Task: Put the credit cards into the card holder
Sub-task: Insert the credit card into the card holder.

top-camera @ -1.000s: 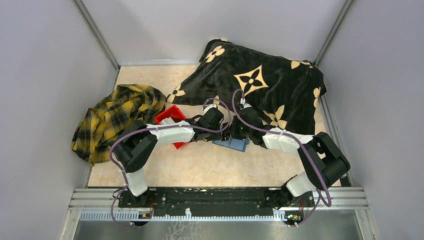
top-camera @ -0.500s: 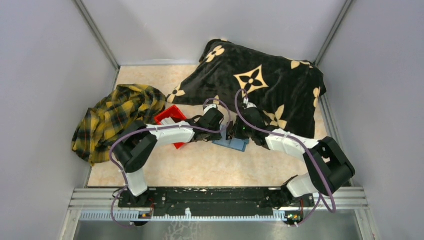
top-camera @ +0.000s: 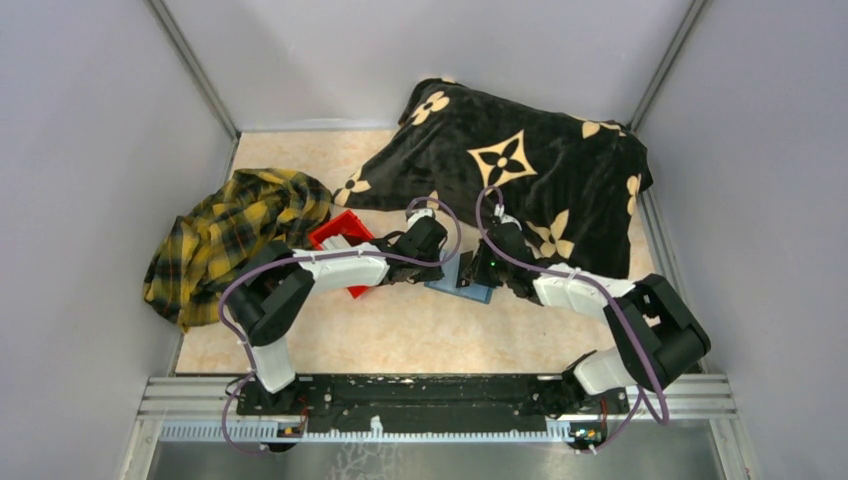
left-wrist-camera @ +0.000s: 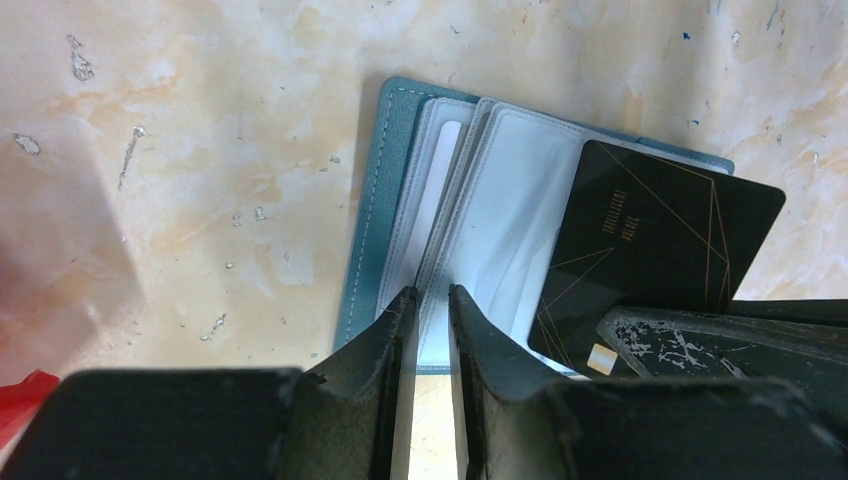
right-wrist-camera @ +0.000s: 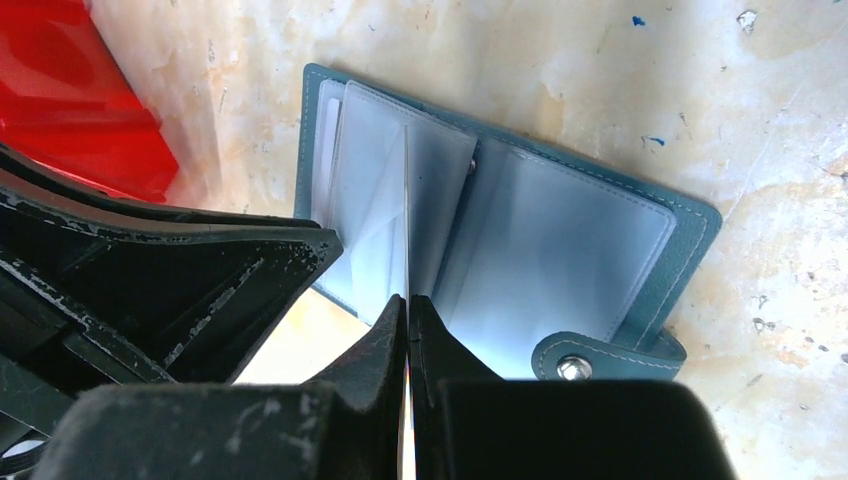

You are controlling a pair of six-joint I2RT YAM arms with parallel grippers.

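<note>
Jaws: right gripper (right-wrist-camera: 408,300) pinches black gold-lined credit card (left-wrist-camera: 650,250), left gripper (left-wrist-camera: 428,292) narrow on teal folding card holder (right-wrist-camera: 560,250); slide toward twelve o'clock squarely.

L of card holder (top-camera: 480,294): red bin (top-camera: 335,238); behind: blanket (top-camera: 520,160); near side free.
</note>
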